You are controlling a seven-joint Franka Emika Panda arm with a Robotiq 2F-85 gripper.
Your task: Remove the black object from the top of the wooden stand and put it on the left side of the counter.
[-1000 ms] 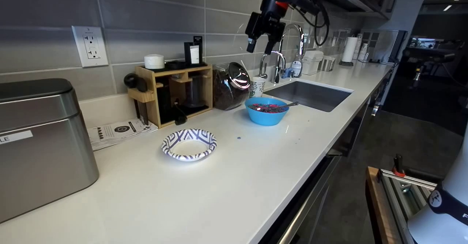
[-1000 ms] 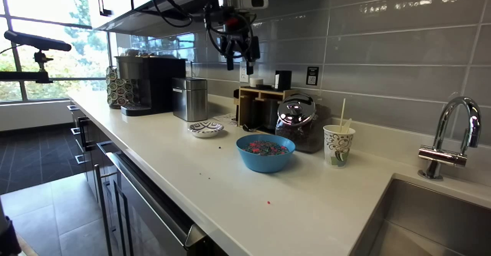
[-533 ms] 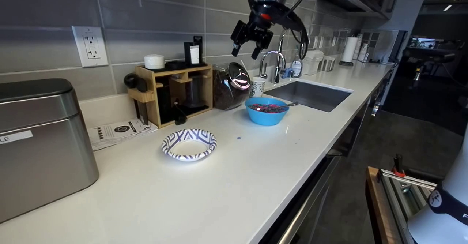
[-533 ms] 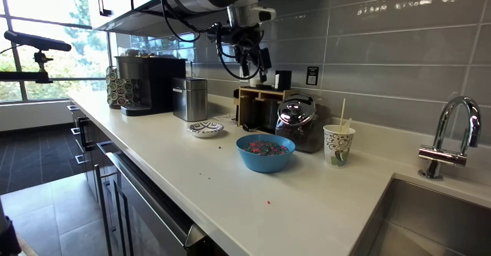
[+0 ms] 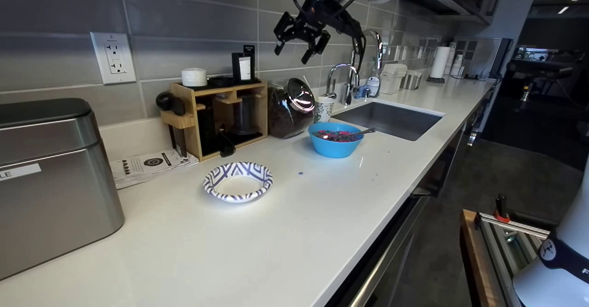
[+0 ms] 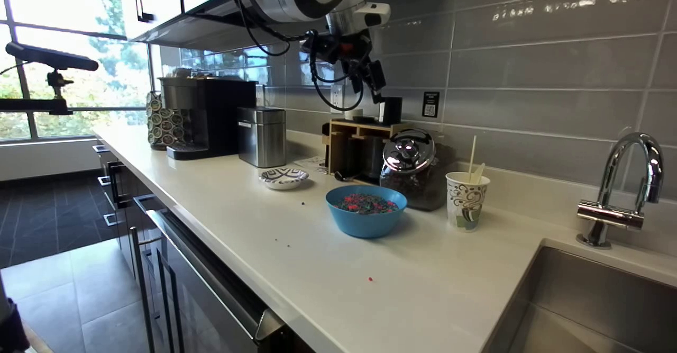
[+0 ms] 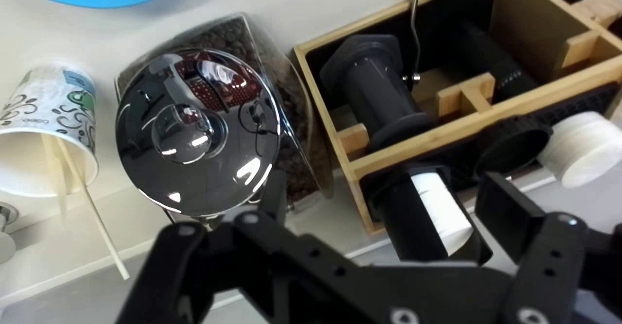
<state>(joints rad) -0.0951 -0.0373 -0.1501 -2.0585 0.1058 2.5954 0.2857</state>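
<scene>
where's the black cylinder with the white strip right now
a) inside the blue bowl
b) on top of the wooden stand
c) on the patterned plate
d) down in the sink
b, since both exterior views show the black cylinder standing upright on the flat top of the wooden stand.

Mostly smooth finishes for you here: wood, plastic, paper, bright metal.
Your gripper [image 5: 293, 54] is matt black; the wooden stand [image 7: 418, 144] looks pale and smooth, and the black object [image 7: 412, 222] like dull plastic with a smooth white band [image 7: 444, 212]. You get mirror-bright metal on the jar lid [image 7: 199, 178] and faucet [image 6: 611, 214], duller steel on the bin [image 5: 60, 201] and sink [image 6: 603, 287], a soft sheen on the off-white counter [image 5: 230, 251], gloss on the grey tiles [image 6: 555, 67], plastic-looking blue on the bowl [image 6: 366, 226] and printed paper on the cup [image 7: 53, 105].
</scene>
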